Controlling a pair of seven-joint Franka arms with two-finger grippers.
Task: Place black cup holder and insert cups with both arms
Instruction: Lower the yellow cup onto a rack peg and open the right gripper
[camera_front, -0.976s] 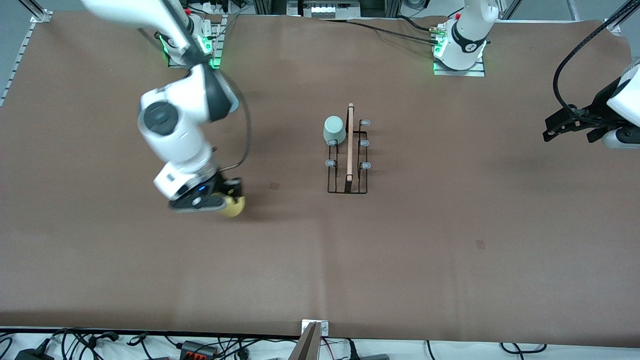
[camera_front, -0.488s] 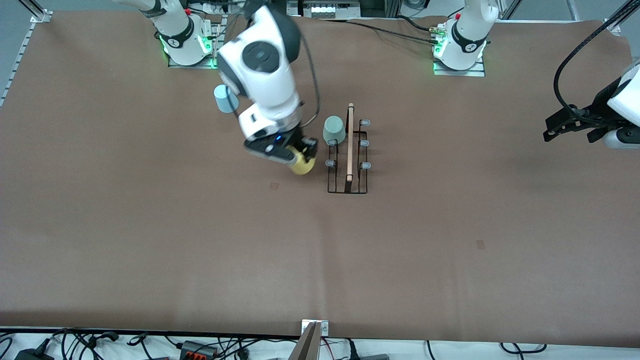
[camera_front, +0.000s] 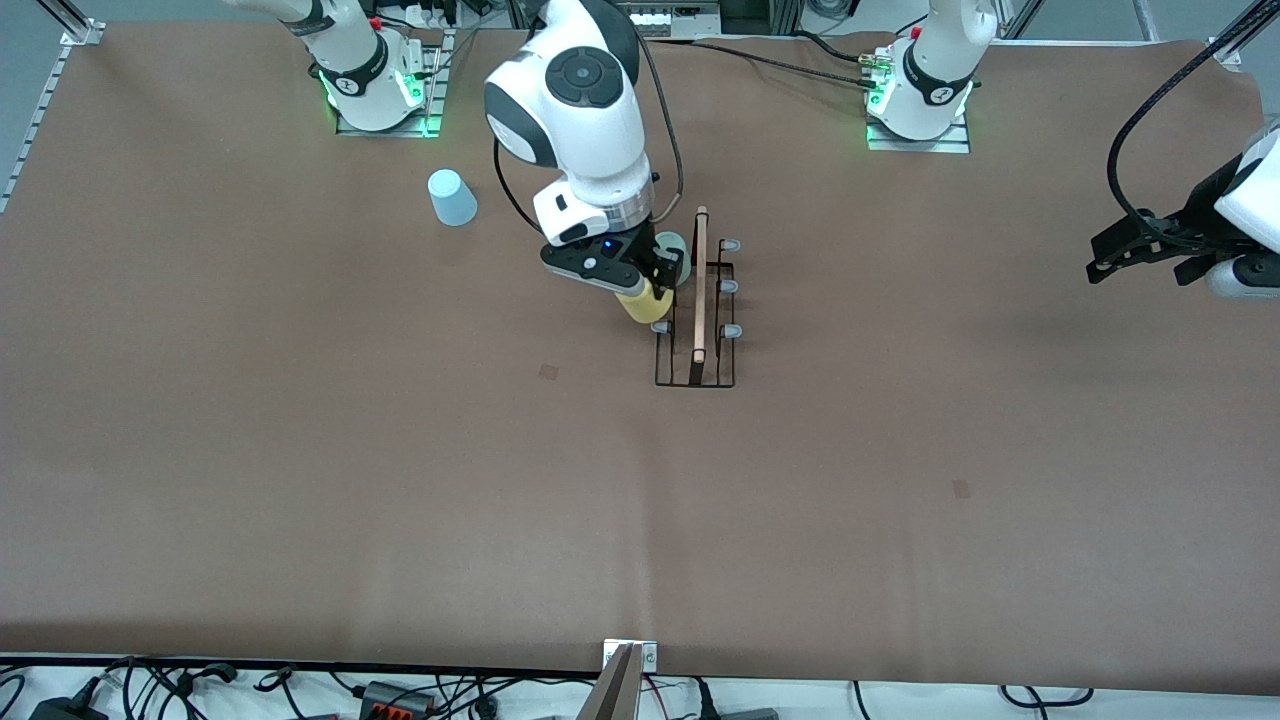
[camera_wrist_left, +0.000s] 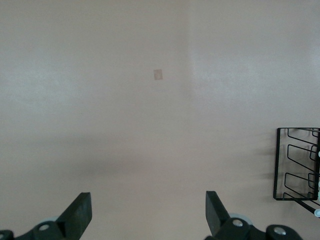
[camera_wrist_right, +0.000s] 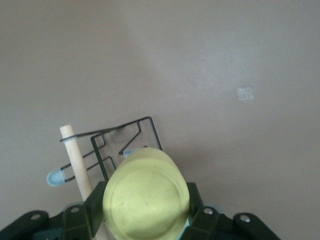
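Observation:
The black cup holder (camera_front: 697, 345) stands mid-table, its wooden rod (camera_front: 700, 285) along the top. My right gripper (camera_front: 645, 290) is shut on the yellow cup (camera_front: 640, 303) and holds it over the pegs on the right arm's side of the holder; in the right wrist view the yellow cup (camera_wrist_right: 146, 197) fills the jaws beside the rod (camera_wrist_right: 76, 155). The sage green cup (camera_front: 673, 247) sits on a peg, mostly hidden by the gripper. The light blue cup (camera_front: 451, 197) stands upside down on the table toward the right arm's base. My left gripper (camera_wrist_left: 148, 212) is open and empty, waiting at the table's left-arm end.
The holder's free pegs (camera_front: 731, 287) point toward the left arm's end. The holder's corner (camera_wrist_left: 297, 165) shows in the left wrist view. A small tape mark (camera_front: 549, 371) lies on the brown table cover. Cables lie along the table's near edge.
My right arm has swung from the right arm's end of the table to the holder, carrying the yellow cup over its pegs and uncovering the light blue cup. The left arm has not moved.

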